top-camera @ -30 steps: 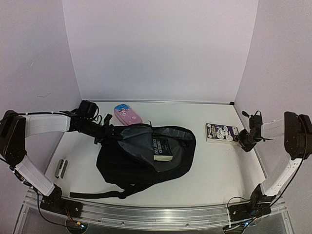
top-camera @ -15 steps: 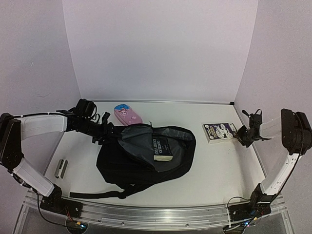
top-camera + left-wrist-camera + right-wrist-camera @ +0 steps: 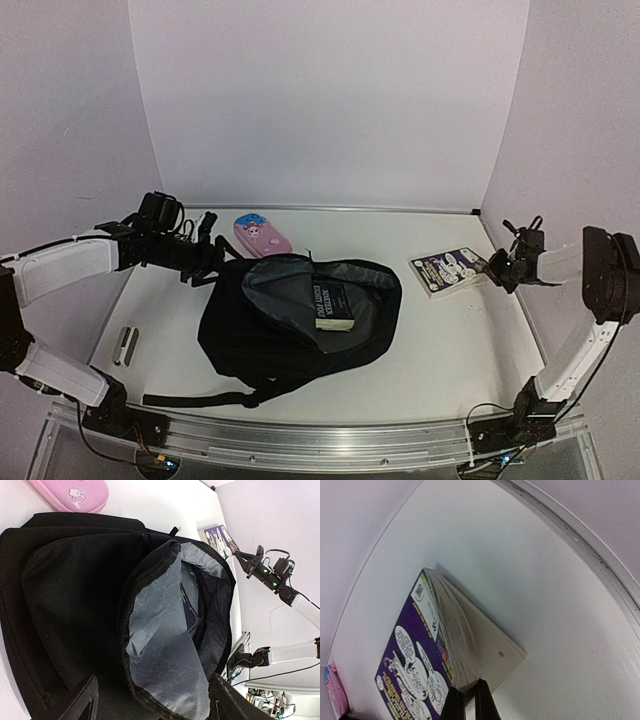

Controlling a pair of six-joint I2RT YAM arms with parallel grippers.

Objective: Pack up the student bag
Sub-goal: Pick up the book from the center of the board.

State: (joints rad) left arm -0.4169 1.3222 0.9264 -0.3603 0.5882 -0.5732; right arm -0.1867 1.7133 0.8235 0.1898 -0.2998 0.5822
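The student bag (image 3: pixel 290 330), a large black backpack, lies in the middle of the table with its main zip open and the grey lining (image 3: pixel 160 645) showing. A dark paperback (image 3: pixel 333 305) sticks out of that opening. My left gripper (image 3: pixel 213 262) is at the bag's upper left edge. It is open, and its fingertips (image 3: pixel 82 705) stand wide apart at the bag's black outer fabric. At the right, my right gripper (image 3: pixel 492 266) is shut on the corner of a purple comic book (image 3: pixel 450 270). Its jaws pinch the book's (image 3: pixel 420 675) lower pages (image 3: pixel 469 705), tilting that edge off the table.
A pink pencil case (image 3: pixel 262 235) lies behind the bag, near the back wall. A small grey bar-shaped item (image 3: pixel 124 345) sits near the left edge. The bag's strap (image 3: pixel 200 398) trails toward the front rail. Walls close in on the right and at the back.
My right gripper has shut on the purple book's corner and tilted and turned it. My left gripper has opened and drawn back to the left from the bag's rim.
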